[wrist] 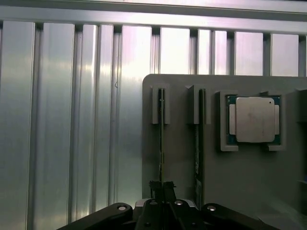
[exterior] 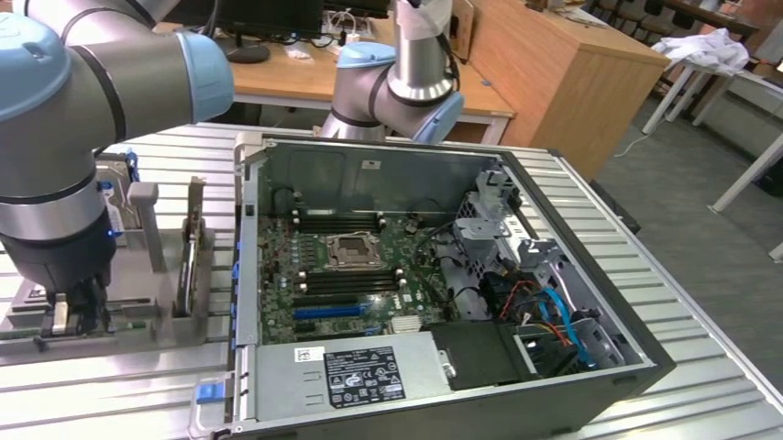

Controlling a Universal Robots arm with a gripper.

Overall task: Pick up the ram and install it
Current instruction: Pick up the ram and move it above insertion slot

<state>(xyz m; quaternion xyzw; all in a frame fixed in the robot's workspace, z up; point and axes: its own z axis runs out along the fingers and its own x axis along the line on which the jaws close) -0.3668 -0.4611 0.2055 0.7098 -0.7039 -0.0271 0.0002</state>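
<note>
Exterior view: the end effector (exterior: 73, 316) is down at the grey holder (exterior: 137, 310) on the desk (exterior: 110, 390), to the exterior view's left of the open computer case (exterior: 490, 275).

Wrist view: the end effector (wrist: 162, 189) is pinched almost fully closed on the ram (wrist: 161, 139), which stands on edge in its holder slot. A 2nd stick (wrist: 198, 143) stands just beside it.

The pick-up looks to be the step in hand. It calls for a straight pull clear of the guides, without tilting.

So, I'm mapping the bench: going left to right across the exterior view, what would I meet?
Black gripper → grey slotted plastic holder → green motherboard inside the open metal computer case → blue and orange cables.
</note>
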